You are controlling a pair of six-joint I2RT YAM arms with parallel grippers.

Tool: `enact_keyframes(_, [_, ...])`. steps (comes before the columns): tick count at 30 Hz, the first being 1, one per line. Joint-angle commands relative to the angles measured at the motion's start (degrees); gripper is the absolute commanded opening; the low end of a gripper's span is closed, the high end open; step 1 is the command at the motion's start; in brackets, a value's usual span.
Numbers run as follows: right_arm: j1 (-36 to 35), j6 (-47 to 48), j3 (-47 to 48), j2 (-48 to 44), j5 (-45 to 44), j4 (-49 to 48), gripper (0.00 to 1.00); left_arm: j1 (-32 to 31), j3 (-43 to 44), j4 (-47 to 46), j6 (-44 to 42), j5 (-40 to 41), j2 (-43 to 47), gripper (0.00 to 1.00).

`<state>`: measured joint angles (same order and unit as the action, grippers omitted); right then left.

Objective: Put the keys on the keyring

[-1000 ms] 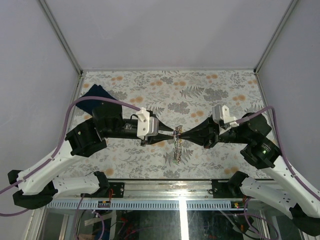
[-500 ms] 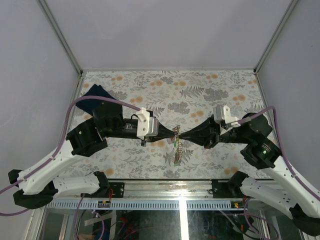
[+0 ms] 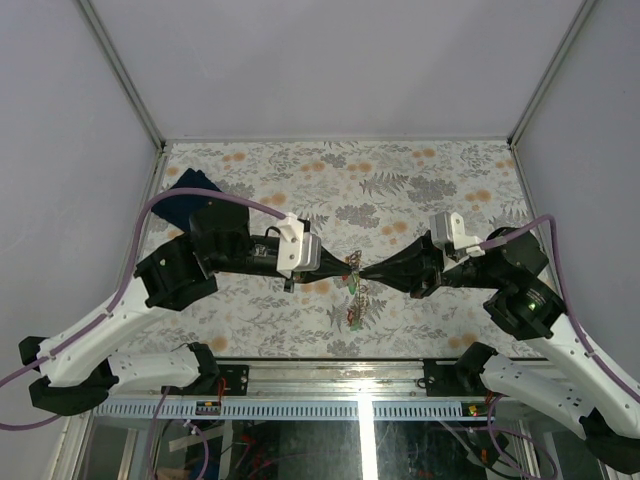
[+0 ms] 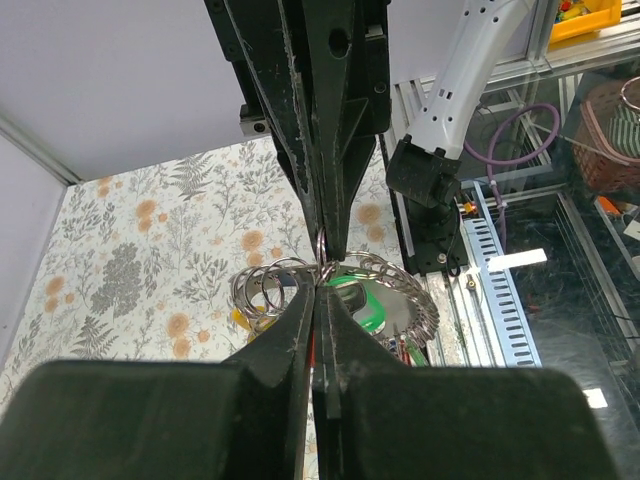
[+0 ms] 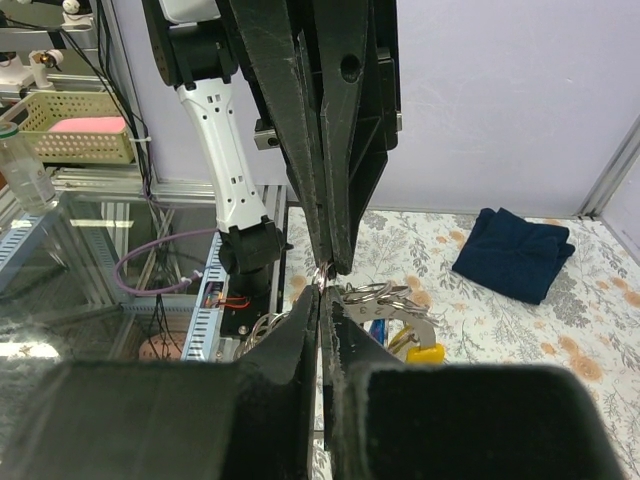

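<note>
1. Both arms meet tip to tip over the middle of the floral desk [image 3: 420, 180].
2. The left hand [image 3: 345, 266] is clenched, fingers pressed flat together, and the thin wire of the keyring [image 4: 322, 243] is pinched right at its tips.
3. The right hand [image 3: 364, 271] is clenched too, gripping that same keyring from the opposite side, nose to nose with the left.
4. Silvery loops fan out on either side of the pinch. The keys [image 4: 366, 300] hang just beneath, with a green tag clear in the left wrist view and a yellow tag [image 5: 424, 352] in the right wrist view.
5. From above, the bunch dangles below the fingertips. It hangs clear of the desk.
6. A dark blue cloth [image 3: 190, 187] lies at the far left corner, well apart.
</note>
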<state>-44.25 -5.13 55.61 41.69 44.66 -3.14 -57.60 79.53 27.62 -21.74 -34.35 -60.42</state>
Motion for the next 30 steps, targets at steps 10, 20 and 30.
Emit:
enact_keyframes(10, [0.0,1.8,2.1,-1.5,-0.2,-1.7,0.00,-0.1,3.5,2.3,-1.3,2.0,-1.2,0.00])
enact_keyframes(20, [0.0,0.2,0.8,-3.7,-3.6,-5.3,0.00,-0.1,3.1,3.2,-1.4,2.4,-1.4,0.00])
enact_keyframes(30, [0.0,-1.6,0.3,-4.2,-8.2,-7.1,0.00,-0.1,2.9,3.2,-0.9,0.9,-2.5,0.00])
